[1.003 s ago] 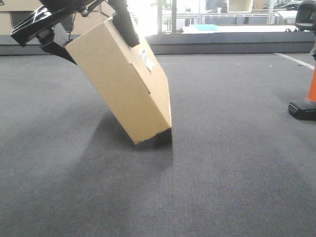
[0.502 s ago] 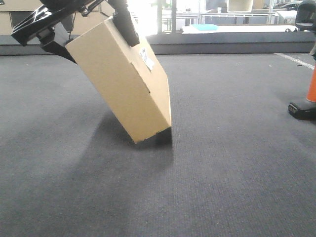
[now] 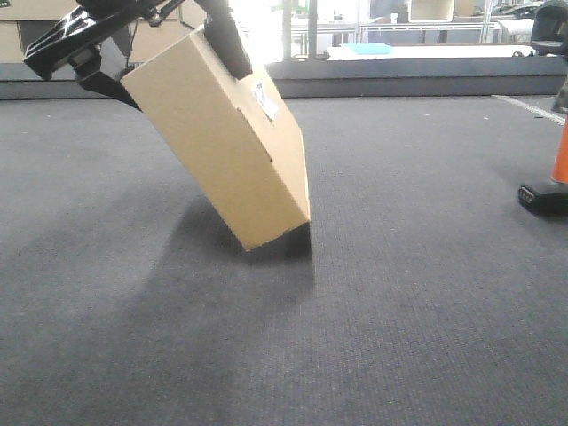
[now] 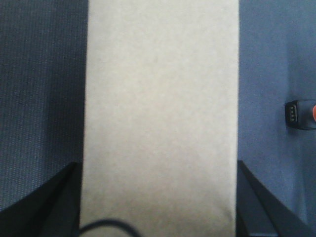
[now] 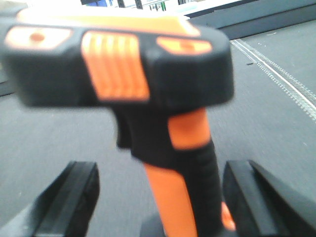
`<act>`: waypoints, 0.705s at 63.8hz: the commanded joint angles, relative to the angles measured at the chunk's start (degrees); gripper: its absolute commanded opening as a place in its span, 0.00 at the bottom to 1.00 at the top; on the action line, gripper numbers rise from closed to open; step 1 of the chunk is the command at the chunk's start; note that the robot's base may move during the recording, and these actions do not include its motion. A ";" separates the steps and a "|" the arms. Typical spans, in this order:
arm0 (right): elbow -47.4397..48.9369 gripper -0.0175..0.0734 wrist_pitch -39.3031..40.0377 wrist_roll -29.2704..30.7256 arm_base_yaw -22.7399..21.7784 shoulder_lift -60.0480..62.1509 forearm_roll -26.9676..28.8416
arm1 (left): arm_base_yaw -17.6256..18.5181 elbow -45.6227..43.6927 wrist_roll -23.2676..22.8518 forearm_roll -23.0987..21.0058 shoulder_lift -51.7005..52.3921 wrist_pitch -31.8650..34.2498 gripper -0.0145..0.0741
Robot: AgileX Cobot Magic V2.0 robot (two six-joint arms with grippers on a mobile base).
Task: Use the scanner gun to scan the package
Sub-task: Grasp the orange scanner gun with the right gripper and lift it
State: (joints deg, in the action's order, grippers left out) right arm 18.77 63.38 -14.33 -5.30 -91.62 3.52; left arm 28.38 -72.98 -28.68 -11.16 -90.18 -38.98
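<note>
the flat rectangular tan cardboard package point(image 3: 222, 146) hangs tilted in the upper left of the front-facing view, its top end high and its lowest corner down by the dark grey carpet point(image 3: 399, 311); whether that corner touches the carpet cannot be told. a small white printed label point(image 3: 264, 100) sits on the narrow face turned toward the right of the frame. the black left gripper point(image 3: 182, 84) is pinched on the package's upper end, one finger point(image 3: 98, 78) behind the left side and the other finger point(image 3: 229, 44) pressed on the labelled face. in the left wrist view the plain tan face fills the middle of the frame from top to bottom, and the two dark fingers lie against its long edges at the lower left and lower right corners. a thin black cable point(image 4: 106, 226) loops across the bottom edge.

the scanner gun point(image 5: 163, 128), with slanted orange handle, black ridged foot and dark head, stands on the carpet at the far right edge of the front-facing view, well apart from the package. in the right wrist view it fills the centre, blurred, and the right gripper point(image 5: 163, 182) is spread wide around the handle: one black finger point(image 5: 69, 202) at the lower left and the other point(image 5: 261, 197) at the lower right, with carpet showing between each and the handle, neither touching it.
</note>
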 commanded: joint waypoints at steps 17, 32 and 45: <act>5.46 0.78 -4.14 -0.57 -0.20 -1.06 2.47 | -0.08 -0.39 0.19 -0.19 0.88 1.44 0.04; 6.38 0.77 -2.72 -0.57 -0.20 -3.62 3.11 | -0.08 -0.39 0.19 -0.19 0.88 1.44 0.04; 6.38 0.72 0.13 -0.57 -0.20 -3.66 3.11 | -0.08 -0.39 0.19 -0.19 0.88 1.44 0.04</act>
State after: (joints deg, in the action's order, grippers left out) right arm 24.82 61.03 -14.90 -5.30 -95.14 6.10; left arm 28.38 -72.98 -28.68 -11.16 -90.18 -38.76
